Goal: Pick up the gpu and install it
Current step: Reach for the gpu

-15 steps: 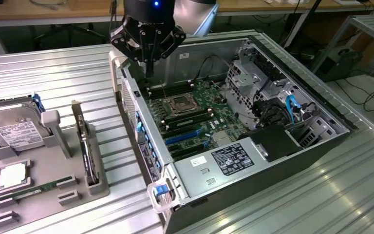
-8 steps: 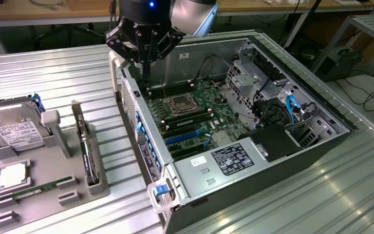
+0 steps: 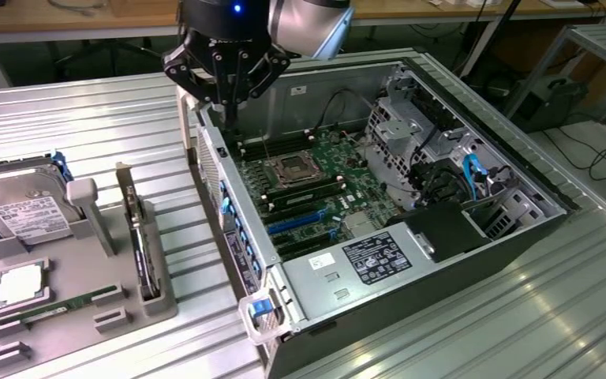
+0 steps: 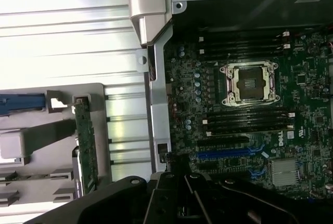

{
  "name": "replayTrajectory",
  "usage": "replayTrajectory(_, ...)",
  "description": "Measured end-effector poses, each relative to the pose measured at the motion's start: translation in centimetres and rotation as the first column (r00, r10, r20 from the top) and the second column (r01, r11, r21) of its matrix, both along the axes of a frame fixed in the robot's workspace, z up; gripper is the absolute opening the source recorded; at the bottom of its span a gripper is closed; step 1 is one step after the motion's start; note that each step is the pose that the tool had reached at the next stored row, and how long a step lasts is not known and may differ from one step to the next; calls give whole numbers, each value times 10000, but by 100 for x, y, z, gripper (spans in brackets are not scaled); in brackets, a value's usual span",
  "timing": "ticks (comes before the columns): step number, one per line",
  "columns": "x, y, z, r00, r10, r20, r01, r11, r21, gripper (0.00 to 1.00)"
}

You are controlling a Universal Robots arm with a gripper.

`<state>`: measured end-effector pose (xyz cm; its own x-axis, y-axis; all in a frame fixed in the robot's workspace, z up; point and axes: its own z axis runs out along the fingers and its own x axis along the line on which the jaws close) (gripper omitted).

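1. Grey tray (image 3: 98,264) nearest — the gpu (image 3: 140,245) stands on edge in its slot, long axis running away from the camera, beside the computer case (image 3: 387,312)
2. Gripper (image 3: 227,103) above the case's far corner — closed, holding nothing

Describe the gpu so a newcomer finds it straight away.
On the exterior view's left of the open PC case sits a grey tray. The gpu is the green card standing on edge in the slot nearest the case; the hard drive is silver with a white label, the memory stick stands on edge.
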<state>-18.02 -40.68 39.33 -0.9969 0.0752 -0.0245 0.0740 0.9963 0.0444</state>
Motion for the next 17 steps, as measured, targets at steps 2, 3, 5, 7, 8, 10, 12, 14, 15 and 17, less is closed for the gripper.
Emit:
replayTrajectory(2, -19, -4, 0, 10000, 2, -1, -2, 10000, -1, 11)
replayTrajectory(3, -27, -6, 0, 10000, 2, 0, -2, 10000, 0, 11)
replayTrajectory(5, -48, -10, 1, 10000, 4, -1, -4, 10000, -1, 11)
replayTrajectory(7, -71, -15, 0, 10000, 5, 0, -5, 10000, 0, 11)
replayTrajectory(8, -86, -19, 0, 10000, 6, 0, -6, 10000, -1, 11)
replayTrajectory(10, -108, -25, 1, 10000, 7, -1, -7, 10000, -1, 11)
replayTrajectory(12, -131, -31, 0, 10000, 9, -1, -9, 10000, -1, 11)
replayTrajectory(14, -154, -39, 0, 10000, 11, -1, -11, 10000, 0, 11)
replayTrajectory(15, -164, -43, 0, 10000, 11, 0, -11, 10000, 0, 11)
replayTrajectory(17, -187, -52, 0, 10000, 14, -1, -14, 10000, -1, 11)
